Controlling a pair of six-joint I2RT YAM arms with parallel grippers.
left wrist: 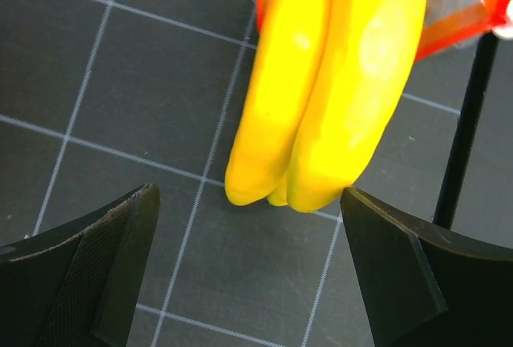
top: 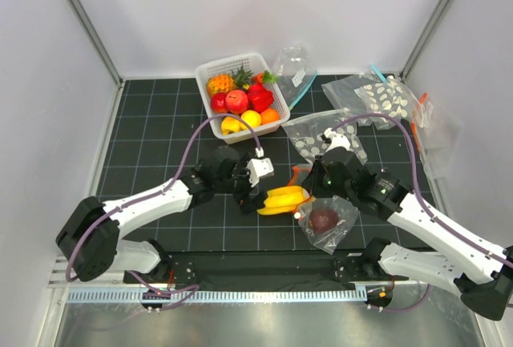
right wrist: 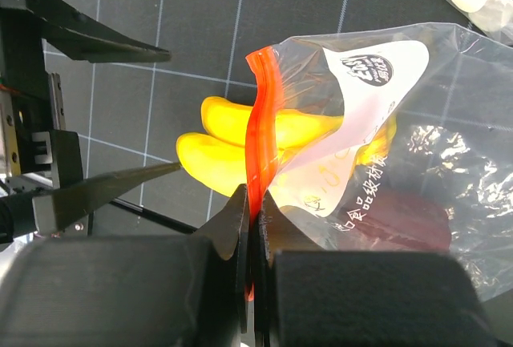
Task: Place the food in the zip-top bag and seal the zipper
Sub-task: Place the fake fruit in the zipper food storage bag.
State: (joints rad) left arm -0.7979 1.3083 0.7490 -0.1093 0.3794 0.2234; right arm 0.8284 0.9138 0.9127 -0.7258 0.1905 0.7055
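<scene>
Yellow banana bunch (top: 282, 200) is lodged half inside the zip-top bag (top: 337, 227) — its zipper (right wrist: 260, 135) pinched by the right claw (right wrist: 252, 203); a push is needed from the left claw (left wrist: 247, 231), spread open at the bunch's 9 o'clock.

One label, print partly legible
White label (right wrist: 361, 123) on the clear crinkly plastic bag (right wrist: 457, 163): dark round logo, slanted white Chinese characters.

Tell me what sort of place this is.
Probably a robot test cell in a lab: white enclosure walls around a black gridded mat, with a left arm and right arm bolted at the near edge.
</scene>
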